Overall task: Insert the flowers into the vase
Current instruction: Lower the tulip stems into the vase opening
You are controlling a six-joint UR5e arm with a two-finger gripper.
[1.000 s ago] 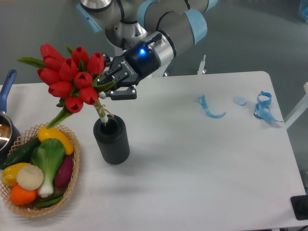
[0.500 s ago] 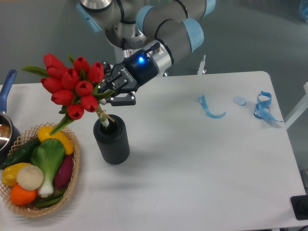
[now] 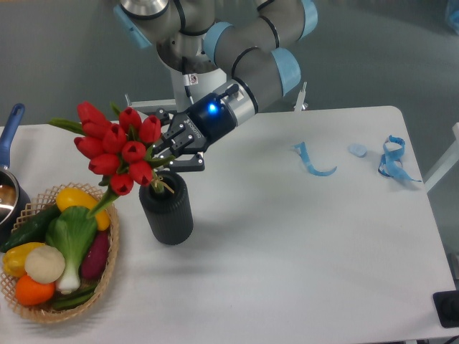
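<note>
Pot (image 3: pixel 8 179): at the left edge, at 9 o'clock from the vase; blue handle angled up, metal body cut off by the frame.
Basket (image 3: pixel 107 269): wicker, at 8 o'clock from the vase, just beside it; holds a yellow pepper, green leafy vegetable, purple one, white round one, orange one and dark green ones.
Flowers (image 3: pixel 118 147): red tulip buds in a tight bunch with green leaves, tilted, heads toward 10 o'clock above the basket's upper rim; stems slanting down toward 4 o'clock with their tied lower end inside the vase mouth; one green leaf hanging toward the yellow pepper.
Vase (image 3: pixel 168 215): dark grey, ribbed, cylindrical, upright on the tabletop, just right of the basket; stem ends showing inside its round mouth.
Gripper (image 3: pixel 169 148): black fingers clamped on the flowers at the stems, just under the blooms, directly above the vase mouth at 12 o'clock; blue light lit on the wrist; arm reaching in from 1 o'clock.
Tabletop (image 3: pixel 287 244): white, carries the pot, basket and vase.
Blue scraps (image 3: pixel 313 163): a curled ribbon-like strip at 3 o'clock from the vase, well apart from it.
Far right (image 3: pixel 393 159): a small pale blue piece and a tangled blue strip near the tabletop's right edge.
</note>
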